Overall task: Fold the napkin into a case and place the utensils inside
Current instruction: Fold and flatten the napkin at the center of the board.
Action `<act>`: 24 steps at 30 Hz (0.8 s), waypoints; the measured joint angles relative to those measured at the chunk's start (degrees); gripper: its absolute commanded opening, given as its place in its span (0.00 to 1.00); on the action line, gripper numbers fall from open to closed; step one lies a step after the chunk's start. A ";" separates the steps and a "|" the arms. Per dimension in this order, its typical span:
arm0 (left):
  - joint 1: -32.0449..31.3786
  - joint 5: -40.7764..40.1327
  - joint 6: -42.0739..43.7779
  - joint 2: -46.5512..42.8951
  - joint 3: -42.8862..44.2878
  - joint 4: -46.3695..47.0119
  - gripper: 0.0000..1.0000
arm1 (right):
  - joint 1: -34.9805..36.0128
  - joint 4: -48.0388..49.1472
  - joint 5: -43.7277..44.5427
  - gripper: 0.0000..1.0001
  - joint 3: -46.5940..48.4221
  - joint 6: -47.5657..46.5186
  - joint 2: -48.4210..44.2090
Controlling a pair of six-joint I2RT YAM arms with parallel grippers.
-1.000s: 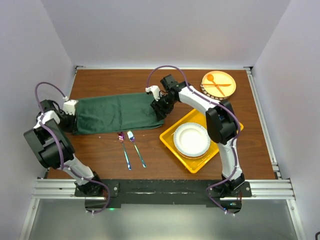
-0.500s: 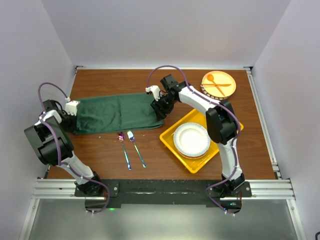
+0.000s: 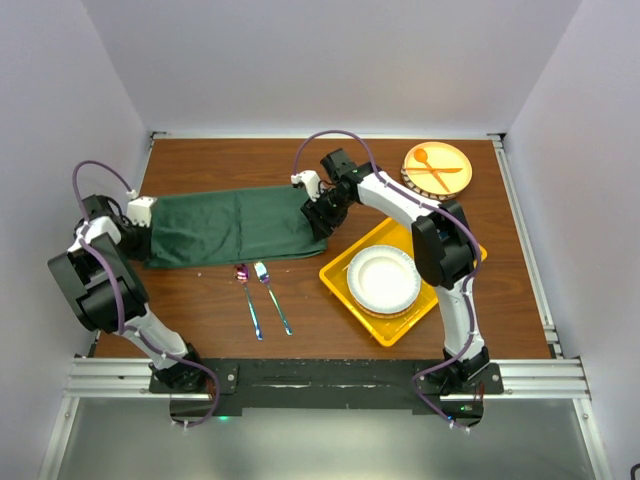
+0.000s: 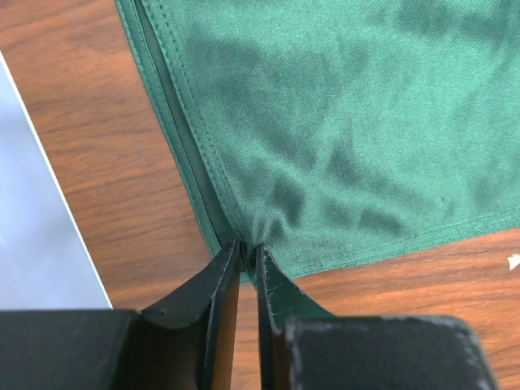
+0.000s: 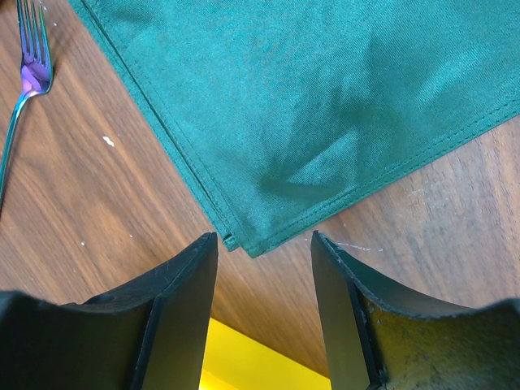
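The dark green napkin [image 3: 235,226] lies folded into a long flat band on the wooden table. My left gripper [image 3: 140,240] is shut on the napkin's [image 4: 341,122] left front corner; the cloth puckers between its tips [image 4: 248,248]. My right gripper [image 3: 322,218] is open just off the napkin's [image 5: 325,97] right front corner, jaws on either side of it, not touching [image 5: 264,244]. The shiny spoon [image 3: 246,295] and fork [image 3: 271,295] lie side by side in front of the napkin. The fork's head [image 5: 31,57] shows in the right wrist view.
A yellow tray [image 3: 342,278] with a white plate [image 3: 383,279] sits right of the utensils; its edge [image 5: 244,366] shows under my right gripper. A plate with an orange spoon and fork [image 3: 437,167] is at the back right. Walls close both sides.
My left gripper has shifted slightly at the napkin's left end. The right arm and the napkin's right end have not moved.
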 measured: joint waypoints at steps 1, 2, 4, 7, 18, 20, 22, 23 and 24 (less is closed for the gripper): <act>-0.02 0.00 0.00 -0.07 0.07 -0.13 0.12 | 0.00 0.00 0.00 0.54 0.00 0.00 0.00; -0.04 0.02 -0.02 -0.11 0.09 -0.24 0.10 | 0.00 0.00 0.00 0.54 0.00 0.00 0.00; -0.17 0.02 -0.04 -0.11 0.09 -0.59 0.02 | 0.00 0.00 0.00 0.54 0.00 0.00 0.00; -0.28 0.04 -0.20 -0.11 0.09 -0.85 0.00 | 0.00 0.00 0.00 0.54 0.00 -0.02 0.00; -0.33 -2.86 -0.22 -0.11 0.09 -0.68 0.00 | 0.00 0.00 0.00 0.54 0.00 -0.02 0.00; -0.35 -3.48 -0.24 -0.09 0.09 -0.52 0.00 | 0.00 0.00 -0.02 0.55 0.00 0.00 0.00; -0.35 -4.11 -0.39 0.02 0.24 -0.22 0.00 | 0.00 0.00 -0.02 0.55 0.00 0.00 0.00; -0.35 -4.39 -0.44 0.11 0.35 -0.02 0.00 | 0.00 0.00 -0.02 0.54 0.00 0.02 0.00; -0.35 -4.61 -0.44 0.20 0.46 0.20 0.00 | 0.00 0.00 -0.02 0.55 0.00 0.04 0.00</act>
